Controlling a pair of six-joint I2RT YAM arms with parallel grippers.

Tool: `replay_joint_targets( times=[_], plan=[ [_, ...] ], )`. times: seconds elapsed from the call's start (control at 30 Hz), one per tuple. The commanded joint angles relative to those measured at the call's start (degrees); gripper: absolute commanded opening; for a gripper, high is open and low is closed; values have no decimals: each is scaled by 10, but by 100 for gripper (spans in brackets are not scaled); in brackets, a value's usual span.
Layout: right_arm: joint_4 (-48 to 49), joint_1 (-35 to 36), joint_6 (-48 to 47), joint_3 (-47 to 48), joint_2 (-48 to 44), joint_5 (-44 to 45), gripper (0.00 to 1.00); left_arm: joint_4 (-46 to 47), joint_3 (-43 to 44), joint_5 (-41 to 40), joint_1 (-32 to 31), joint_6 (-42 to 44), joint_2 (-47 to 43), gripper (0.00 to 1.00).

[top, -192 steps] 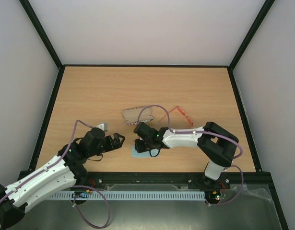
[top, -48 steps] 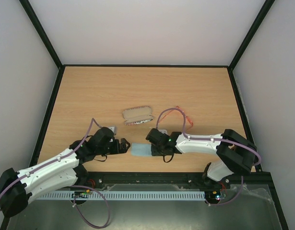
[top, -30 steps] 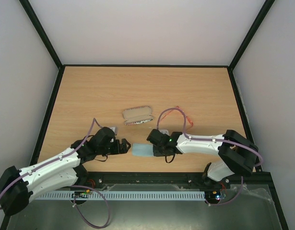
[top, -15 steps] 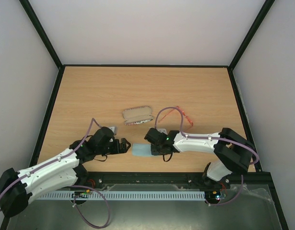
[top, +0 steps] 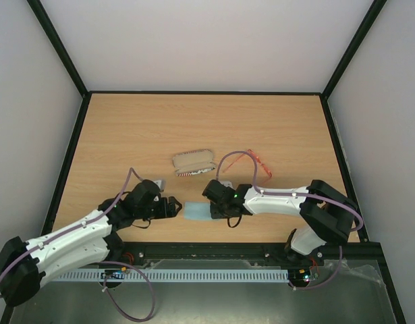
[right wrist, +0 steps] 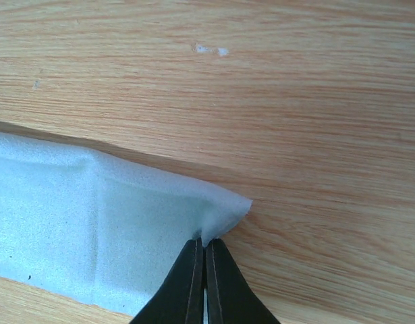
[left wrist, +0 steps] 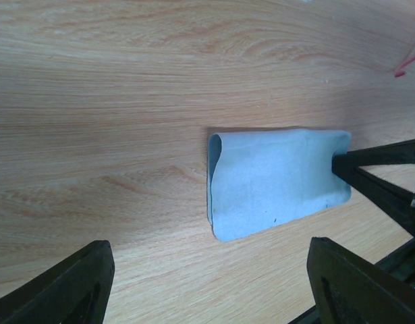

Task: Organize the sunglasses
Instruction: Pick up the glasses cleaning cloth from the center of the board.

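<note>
My right gripper (right wrist: 204, 246) has just pinched shut on a corner of the cloth (right wrist: 92, 223) — folding can proceed. My left gripper (left wrist: 210, 273) hangs wide open, empty. The sunglasses (top: 259, 162) lie untouched, right of centre.

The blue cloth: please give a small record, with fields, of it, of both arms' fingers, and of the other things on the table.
cloth: blue cloth, folded, lying on the table
right fingers: shut, pinching the cloth's right edge
left fingers: open, by the cloth's left end, not touching it
sunglasses: on the table, behind the right arm, not held
case: behind the cloth, left of the sunglasses
</note>
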Motion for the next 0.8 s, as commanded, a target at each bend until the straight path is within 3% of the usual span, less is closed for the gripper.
replay_joint_targets(
  times=[0.0,0.1,0.27,0.77],
  plan=[
    [-29,3,-10,0,17,8,1,19,-10,24,3,7,26,74],
    [-31,1,-18,8,22,11,1,20,1,22,2,16,59,60],
    [-24,1,-22,11,30,11,1,-7,39,-18,-11,25,101,44],
    [2,1,-26,-1,22,1,1,-40,102,-94,-90,-9,214,44]
  ],
)
